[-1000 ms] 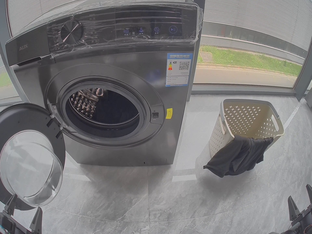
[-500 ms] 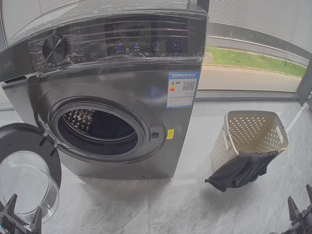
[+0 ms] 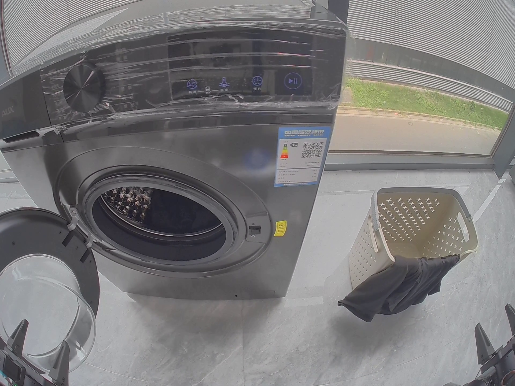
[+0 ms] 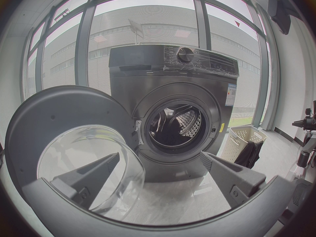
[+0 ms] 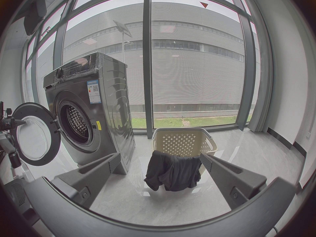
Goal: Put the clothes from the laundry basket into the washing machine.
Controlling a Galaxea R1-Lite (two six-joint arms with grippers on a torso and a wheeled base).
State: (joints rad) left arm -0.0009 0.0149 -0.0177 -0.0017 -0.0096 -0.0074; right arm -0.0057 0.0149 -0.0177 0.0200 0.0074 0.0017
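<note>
A grey front-loading washing machine (image 3: 177, 135) stands on the floor with its round door (image 3: 45, 290) swung open to the left; the drum opening (image 3: 161, 223) is dark. To its right stands a cream laundry basket (image 3: 416, 226) with a black garment (image 3: 399, 288) draped over its near rim and hanging to the floor. My left gripper (image 3: 38, 347) is low at the left, in front of the open door, open and holding nothing. My right gripper (image 3: 496, 331) is low at the right, near the basket, open and holding nothing. The basket (image 5: 184, 140) and garment (image 5: 172, 171) lie ahead in the right wrist view.
Pale marble floor (image 3: 225, 339) spreads between the machine and the basket. Tall glass windows (image 3: 424, 81) run behind both. The open door (image 4: 75, 142) juts out over the floor at the left, close to my left gripper.
The head view has shifted closer to the machine and basket; both now sit lower and larger in the picture. Both grippers have moved a short way at the same height, still open.
</note>
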